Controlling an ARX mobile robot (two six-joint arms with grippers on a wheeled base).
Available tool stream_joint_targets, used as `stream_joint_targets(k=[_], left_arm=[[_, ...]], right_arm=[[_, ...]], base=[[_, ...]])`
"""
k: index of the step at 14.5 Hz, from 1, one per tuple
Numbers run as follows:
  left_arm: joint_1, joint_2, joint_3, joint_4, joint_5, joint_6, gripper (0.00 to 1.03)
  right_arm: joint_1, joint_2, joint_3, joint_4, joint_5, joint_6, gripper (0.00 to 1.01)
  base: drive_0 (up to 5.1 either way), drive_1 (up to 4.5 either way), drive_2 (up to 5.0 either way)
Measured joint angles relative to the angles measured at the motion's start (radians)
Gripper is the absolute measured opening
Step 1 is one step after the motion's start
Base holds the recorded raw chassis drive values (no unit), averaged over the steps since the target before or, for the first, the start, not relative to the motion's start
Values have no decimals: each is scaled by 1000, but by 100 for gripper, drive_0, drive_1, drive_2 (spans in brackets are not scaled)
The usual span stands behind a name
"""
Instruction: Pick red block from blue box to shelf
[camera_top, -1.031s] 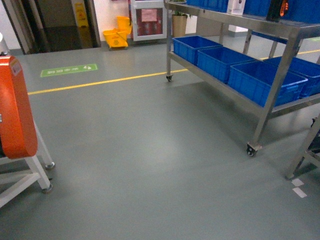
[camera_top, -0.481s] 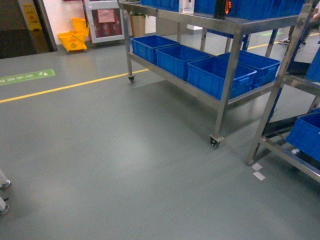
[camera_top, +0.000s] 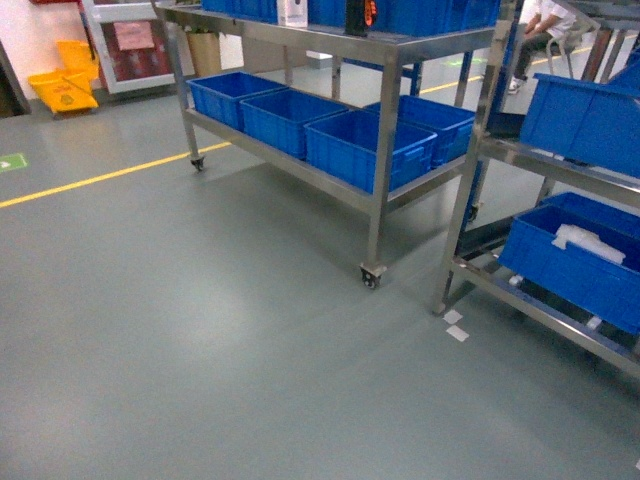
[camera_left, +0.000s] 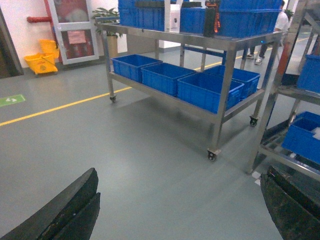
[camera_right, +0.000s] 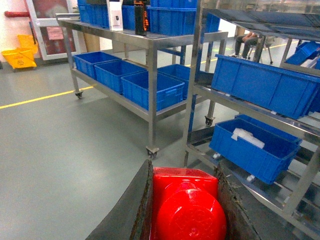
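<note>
Transport is the step in hand, I judge: the right gripper (camera_right: 185, 210) is clenched on the red block (camera_right: 186, 205), a dark finger pressed against each side of it, and the shelf (camera_right: 150, 42) stands well ahead of the jaws and a little to their left. To do it well, keep the clamp firm and the wrist level while the base rolls closer, and aim for bare steel rather than the blue crates (camera_right: 146, 87) on the lower tier.

The block is cube-like, so it has no clear long axis; its round stud faces the wrist camera, back along the fingers.

The left gripper (camera_left: 177, 210) is spread wide and holds nothing. Blue boxes are in every view.
</note>
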Motion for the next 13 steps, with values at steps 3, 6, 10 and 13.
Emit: stream_joint_targets(k=[3,6,10,13], left_arm=[[0,0,0,0,0,0,98],[0,0,0,0,0,0,98],[0,0,0,0,0,0,98],[0,0,0,0,0,0,98]], right_arm=[[0,0,0,0,0,0,27],[0,0,0,0,0,0,27],[0,0,0,0,0,0,27],[0,0,0,0,0,0,27]], base=[[-153,-153,-153],[-145,-145,-145],[-151,-151,-151],[-145,-145,-145]])
